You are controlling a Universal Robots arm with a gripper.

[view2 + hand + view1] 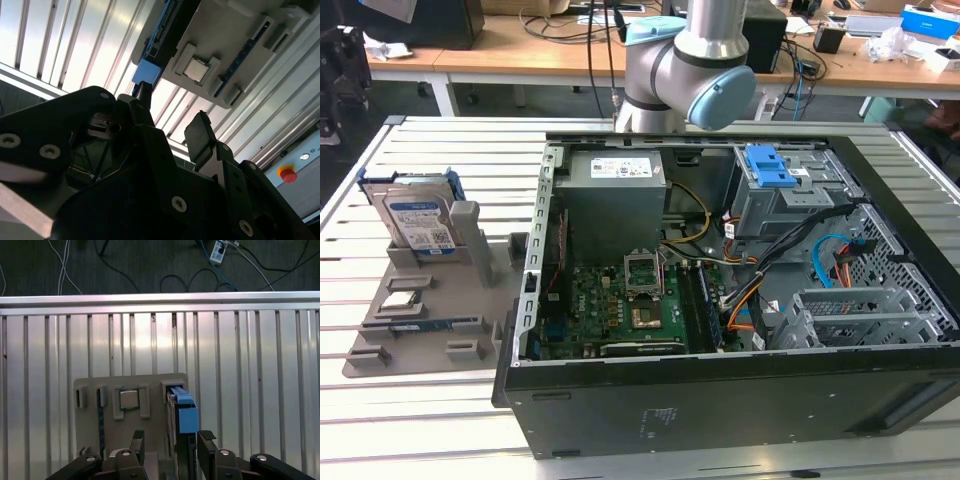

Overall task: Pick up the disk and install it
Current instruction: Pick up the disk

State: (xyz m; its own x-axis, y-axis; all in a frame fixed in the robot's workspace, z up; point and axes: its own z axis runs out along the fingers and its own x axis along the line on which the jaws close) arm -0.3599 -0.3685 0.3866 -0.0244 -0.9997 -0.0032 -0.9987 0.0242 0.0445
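The gripper is seen open in both wrist views: its two black fingers are spread apart and nothing is held between them. It is poised well above the table, touching nothing. Beneath it the disk is seen edge-on, blue carrier uppermost, standing in a slot of a grey holder. A square silver chip is seated in a recess of the same holder, near the disk but apart from it. The holder is laid on a ribbed aluminium table, past whose edge a dark floor with cables is visible.

In the exterior view an open computer case is placed nearest the camera. Its green motherboard is exposed, and a blue latch is seen at about one o'clock from the board. The holder is set at nine o'clock from the case, just beside it. The disk is stood upright at the holder's far end, label turned toward the camera; it has not been picked up. At twelve o'clock behind the case the grey arm is seen rising out of the picture. Wooden desks with cables are seen farthest back.
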